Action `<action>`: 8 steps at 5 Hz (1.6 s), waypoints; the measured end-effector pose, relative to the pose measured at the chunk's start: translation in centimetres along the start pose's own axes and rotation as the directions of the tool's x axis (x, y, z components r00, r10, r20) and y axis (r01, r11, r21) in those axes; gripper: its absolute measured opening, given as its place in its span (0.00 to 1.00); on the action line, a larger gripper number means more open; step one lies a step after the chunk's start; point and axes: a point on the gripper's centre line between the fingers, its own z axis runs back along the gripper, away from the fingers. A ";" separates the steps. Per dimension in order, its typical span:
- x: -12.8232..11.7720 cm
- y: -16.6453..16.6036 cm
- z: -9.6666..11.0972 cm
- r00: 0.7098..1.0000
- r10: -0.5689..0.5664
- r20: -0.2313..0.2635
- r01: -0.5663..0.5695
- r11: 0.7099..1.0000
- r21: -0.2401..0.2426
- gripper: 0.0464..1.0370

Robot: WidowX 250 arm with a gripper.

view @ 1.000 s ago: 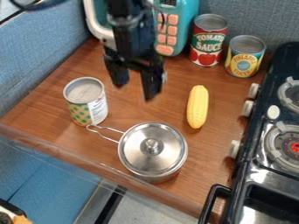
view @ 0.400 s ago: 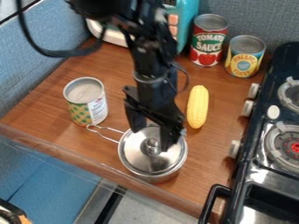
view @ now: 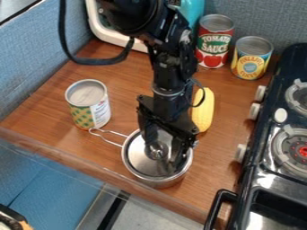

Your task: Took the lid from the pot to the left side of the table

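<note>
The black gripper (view: 162,152) hangs over the pot at the front of the table, its fingers apart on either side of the lid's knob. The silver lid (view: 141,158) lies flat on the metal pot (view: 157,183), its right part hidden behind the gripper. The pot's wire handle points to the upper left. The brown wooden table (view: 54,117) extends to the left of the pot.
A can with a green pattern (view: 90,105) stands at the left, near the handle. Yellow corn (view: 204,112) lies behind the pot. Two cans (view: 214,42) (view: 251,58) and a teal toy microwave (view: 190,10) are at the back. The black stove (view: 264,166) borders the right.
From high above the back of the table, the gripper has come forward and down to the lid's knob. The pot and lid have stayed in place.
</note>
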 end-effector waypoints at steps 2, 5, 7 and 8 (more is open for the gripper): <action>0.0 0.0 0.0 1.000 -0.021 -0.010 0.021 1.000 -0.005 0.39; -0.5 0.0 1.0 1.000 -0.018 0.000 0.017 0.998 -0.068 0.44; -0.8 -0.1 1.9 0.999 -0.025 0.022 0.027 0.998 -0.065 0.96; -1.5 -0.1 2.4 0.999 -0.031 0.032 0.033 0.998 -0.058 0.96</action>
